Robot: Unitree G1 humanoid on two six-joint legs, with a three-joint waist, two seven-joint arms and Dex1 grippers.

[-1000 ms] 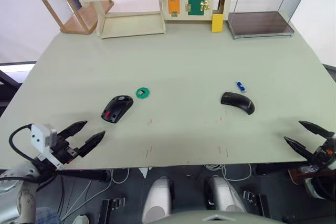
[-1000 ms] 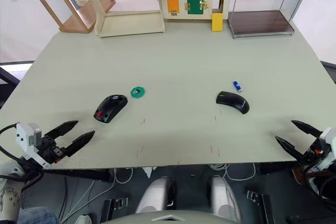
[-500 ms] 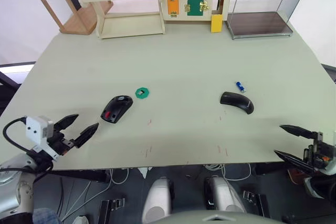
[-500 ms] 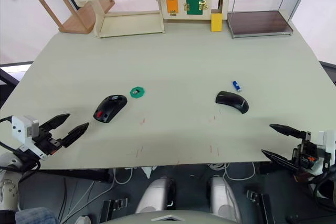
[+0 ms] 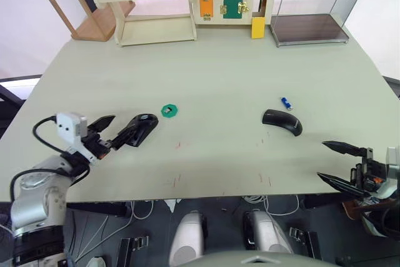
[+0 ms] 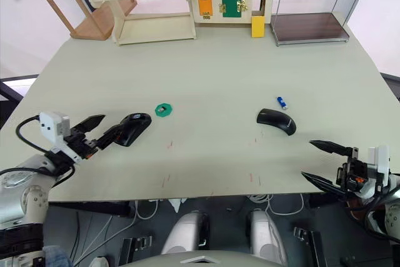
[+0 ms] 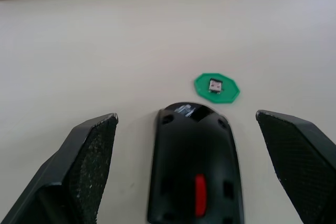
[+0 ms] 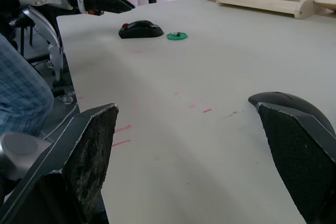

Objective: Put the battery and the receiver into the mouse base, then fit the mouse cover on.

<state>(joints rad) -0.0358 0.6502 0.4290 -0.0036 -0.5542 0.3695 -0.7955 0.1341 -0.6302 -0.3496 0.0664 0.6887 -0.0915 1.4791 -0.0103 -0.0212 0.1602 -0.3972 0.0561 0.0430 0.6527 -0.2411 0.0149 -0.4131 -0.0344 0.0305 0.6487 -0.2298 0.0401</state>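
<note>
Since the earlier frame your left tool (image 5: 112, 130) has swung in from the near edge of the tabletop (image 5: 212, 67) and now sits at the mouse base (image 5: 141, 125), while your right tool (image 5: 338, 164) has edged a little inward from the near right corner. On the tabletop's far edge you have a pale wooden shelf (image 5: 150, 5), a wire rack with dark trays (image 5: 312, 7) and a small latch board (image 5: 231, 3) between them.

Your left tool is spread wide, one finger to each side of the mouse base's near end, not touching it; the left wrist view shows the red part (image 7: 200, 203) in its hollow. Your right tool is also spread wide, holding nothing, hovering at the near edge, well apart from the mouse cover (image 5: 282, 121).

You can see the mouse cover lying right of centre, with the battery (image 5: 287, 103) just beyond it, apart from it. A green ring (image 5: 169, 110) lies just beyond the mouse base, a small dark piece (image 7: 215, 84) sitting in its middle.
</note>
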